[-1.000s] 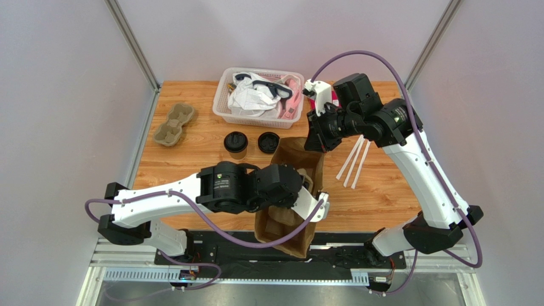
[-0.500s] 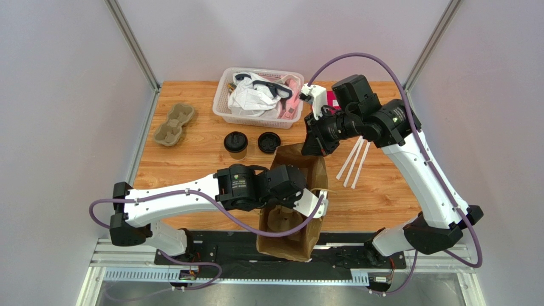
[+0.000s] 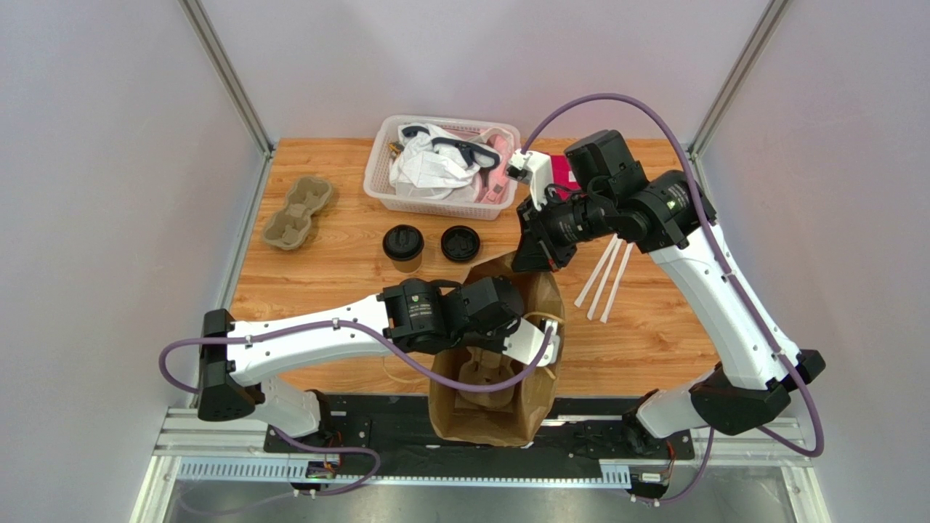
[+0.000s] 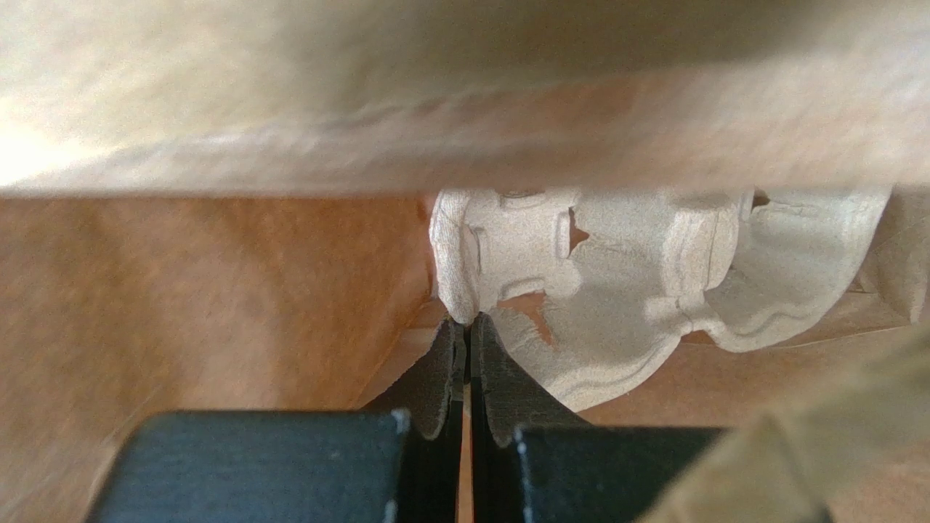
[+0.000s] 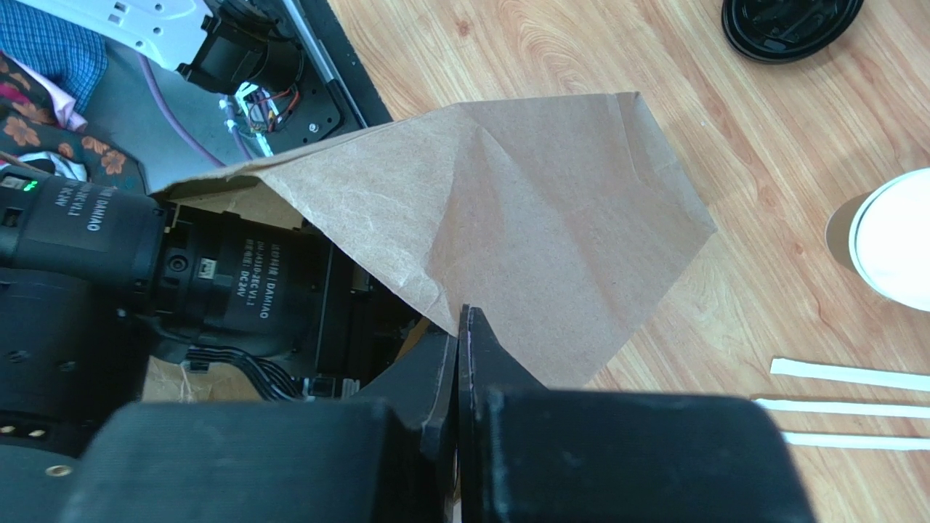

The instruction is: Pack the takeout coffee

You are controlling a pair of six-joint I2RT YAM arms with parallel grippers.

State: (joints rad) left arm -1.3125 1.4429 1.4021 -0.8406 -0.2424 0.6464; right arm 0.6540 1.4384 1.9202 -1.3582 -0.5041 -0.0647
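A: A wooden table (image 3: 317,267) between pale walls (image 3: 109,218) is shown from above. Where is the takeout coffee (image 3: 403,246) found?

B: It is stood upright on the wood, lidded, well to the left of the right gripper (image 3: 526,262), with a loose black lid (image 3: 460,243) lying between them. It is found outside the paper bag (image 3: 464,420).

A: What is shown at the left wrist?

B: The left gripper (image 4: 469,332) is seen inside the bag, its fingers pinched together on the edge of a pulp tray (image 4: 611,278) directly ahead. No cup is seen there.

A: And at the right wrist?

B: The bag's rim is clamped between the right gripper's shut jaws.

A: How should the cup be taken?

B: It is judged light, thin-walled and easily crushed, its lid likely to pop under squeezing. The paper wall below the lid should be gripped gently, and the cup kept upright.
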